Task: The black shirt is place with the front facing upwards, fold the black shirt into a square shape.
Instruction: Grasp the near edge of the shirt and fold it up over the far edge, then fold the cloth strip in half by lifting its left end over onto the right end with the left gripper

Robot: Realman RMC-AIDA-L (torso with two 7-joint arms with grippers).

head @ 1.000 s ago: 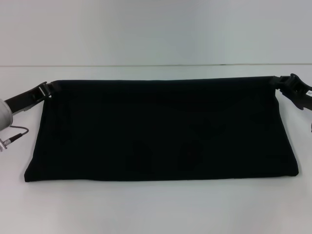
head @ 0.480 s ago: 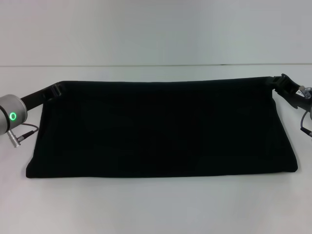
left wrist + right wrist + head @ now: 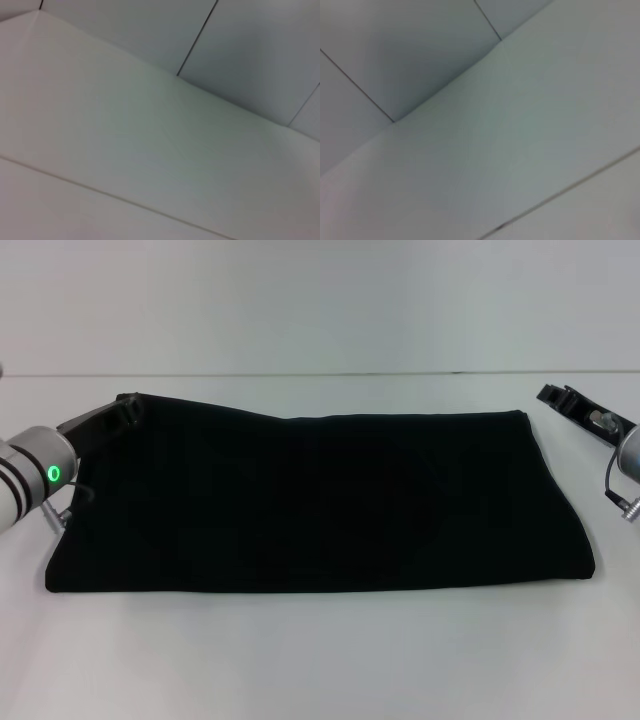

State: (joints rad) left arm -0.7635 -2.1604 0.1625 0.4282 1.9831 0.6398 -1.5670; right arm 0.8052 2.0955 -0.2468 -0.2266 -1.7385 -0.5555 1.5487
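- Left gripper (image 3: 125, 410) sits at the far left corner of the black shirt (image 3: 320, 500), touching or pinching the cloth; against black fabric I cannot tell how its fingers stand.
- Right gripper (image 3: 560, 398) lies clear of the shirt, just off its far right corner; its fingers look parted and it holds nothing.
- The shirt lies on the white tabletop (image 3: 320, 660) as a wide, flat band, folded over so no print shows.
- Risk: if the left corner is held while that arm pulls away, the upper layer would drag and skew the fold.
- Risk: the band is far wider than deep, so uneven side folds would leave an oblong, not a square.
- Both arms reach in low from the sides, forearms slanting toward the far corners.
- Both wrist views show only bare tabletop and wall panels.
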